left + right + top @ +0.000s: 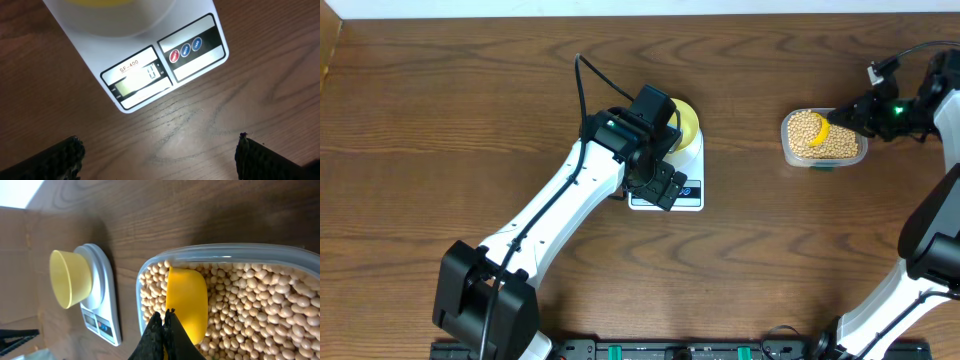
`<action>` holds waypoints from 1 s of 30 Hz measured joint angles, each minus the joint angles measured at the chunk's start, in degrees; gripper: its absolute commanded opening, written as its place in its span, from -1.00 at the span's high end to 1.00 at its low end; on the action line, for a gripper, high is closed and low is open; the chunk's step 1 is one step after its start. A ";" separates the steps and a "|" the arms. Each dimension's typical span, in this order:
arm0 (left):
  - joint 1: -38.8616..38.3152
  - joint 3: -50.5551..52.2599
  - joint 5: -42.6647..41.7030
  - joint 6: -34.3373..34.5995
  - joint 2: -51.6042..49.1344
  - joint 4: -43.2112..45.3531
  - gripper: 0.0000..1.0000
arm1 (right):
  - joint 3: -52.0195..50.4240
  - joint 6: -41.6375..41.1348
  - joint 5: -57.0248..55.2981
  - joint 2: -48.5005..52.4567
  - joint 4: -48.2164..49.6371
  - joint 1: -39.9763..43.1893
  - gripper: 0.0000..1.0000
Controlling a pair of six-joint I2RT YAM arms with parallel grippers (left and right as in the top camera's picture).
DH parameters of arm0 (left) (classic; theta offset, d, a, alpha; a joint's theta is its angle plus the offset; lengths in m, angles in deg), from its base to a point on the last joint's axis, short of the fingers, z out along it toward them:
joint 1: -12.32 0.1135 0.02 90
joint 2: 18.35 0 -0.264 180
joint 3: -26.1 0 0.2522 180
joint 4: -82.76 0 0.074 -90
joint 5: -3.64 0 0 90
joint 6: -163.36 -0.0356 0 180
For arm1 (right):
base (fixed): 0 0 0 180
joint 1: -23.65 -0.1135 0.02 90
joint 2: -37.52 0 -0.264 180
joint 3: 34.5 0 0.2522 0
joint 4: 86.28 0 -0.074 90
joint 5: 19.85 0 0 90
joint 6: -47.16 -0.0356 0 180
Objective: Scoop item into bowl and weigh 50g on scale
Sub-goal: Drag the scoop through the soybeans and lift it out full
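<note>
At worktop [470, 100] centre, the scale [670, 193] carries the bowl [689, 118] on its platform. In the rt wrist view the bowl looks empty. Left gripper [160, 155] hovers just above the scale's display end, jaws fully released, grasping nothing. Display is lit, but the digit is not legible w/ certainty.

At worktop rt side, the clear tub [225, 250] holds the beans [260, 310]. Right gripper [162, 327] is clenched beside the yellow scoop [186, 300], holding nothing, w/ the scoop head lying among the beans. No beans are visible on it. Judged step: grasping the scoop, transfer not yet begun.

Fault risks:
1. Spill in transit. Tub and bowl are well apart, so an overfilled or tilted scoop drops beans on the worktop.
2. Handle slip. A pinch grip on a thin handle may let the scoop rotate and dump the load.
3. False reading. Left gripper is near the scale, and contact w/ platform or buttons alters the wt shown.
4. Overshoot. Emptying a full scoop at once may pass 50g, so pour in small amts.
5. Obstruction. Left arm over the scale may block the rt arm's approach to the bowl.
</note>
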 measured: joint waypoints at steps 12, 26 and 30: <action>0.00 0.00 0.00 0.00 0.00 0.00 -0.96 | 0.00 -0.02 2.73 0.00 -2.80 3.69 0.98; 0.00 0.00 0.00 0.00 0.00 -0.02 -0.96 | 0.00 0.44 7.74 0.00 -3.63 9.57 0.98; 0.00 0.00 0.00 0.00 0.00 0.00 -0.96 | 0.00 0.46 8.85 0.00 -3.58 9.73 0.95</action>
